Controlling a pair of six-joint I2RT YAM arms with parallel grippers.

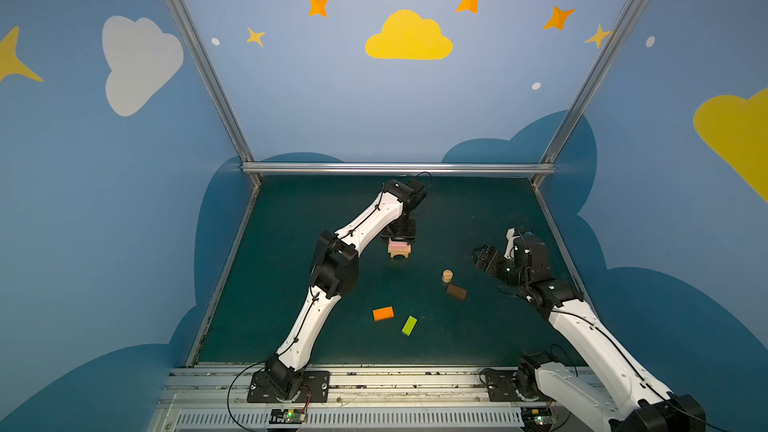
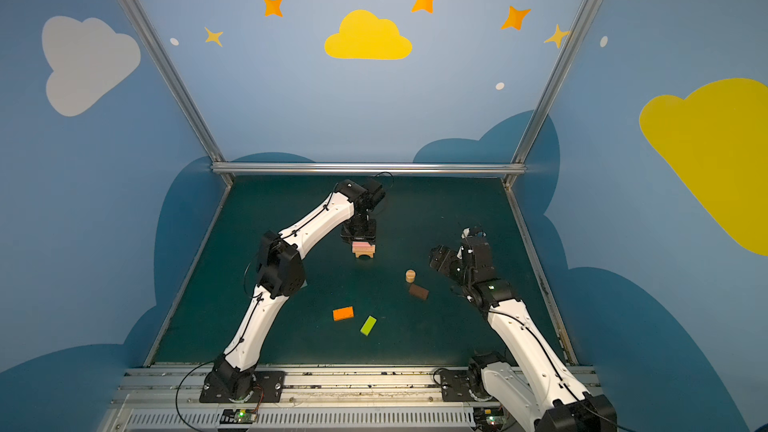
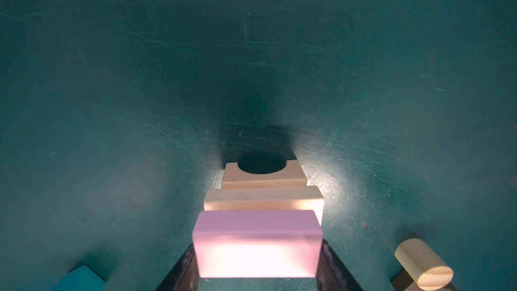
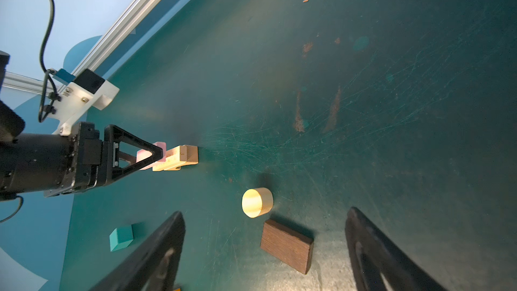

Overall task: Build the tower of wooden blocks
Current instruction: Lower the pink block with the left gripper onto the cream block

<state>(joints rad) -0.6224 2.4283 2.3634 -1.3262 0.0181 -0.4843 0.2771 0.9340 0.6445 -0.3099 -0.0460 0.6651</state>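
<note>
Over the tan plank, left gripper grips pink brick.

Both top views are evenly lit and sharp, with wide-angle stretching toward the corners at 10 and 2 o'clock. The left wrist view is dim and vignetted; glare bleaches the pink brick, and a dark shadow lies beyond the tan arch.

Blue walls with painted clouds and stars; aluminium posts at far corners; scratched green tabletop; near rail.
</note>
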